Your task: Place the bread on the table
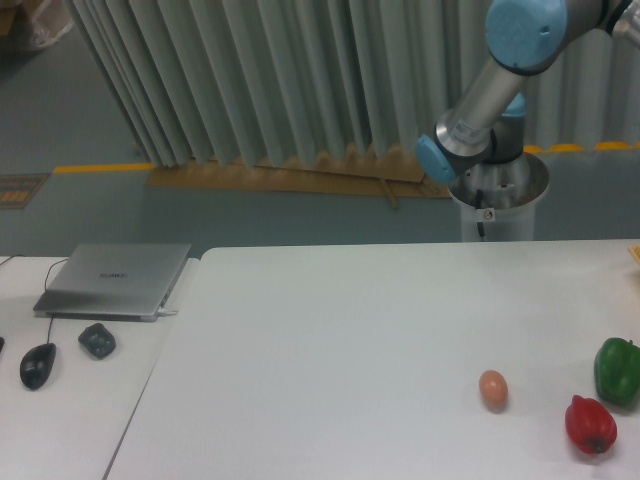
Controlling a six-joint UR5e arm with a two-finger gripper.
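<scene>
Resting on table: egg, red pepper, green pepper.

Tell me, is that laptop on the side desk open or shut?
Shut. The laptop lies flat on the side desk with its grey lid down; no screen or keyboard shows.

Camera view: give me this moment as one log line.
arm: raised behind table | fingers: out of view | bread: not visible | on table: egg, red pepper, green pepper
</scene>
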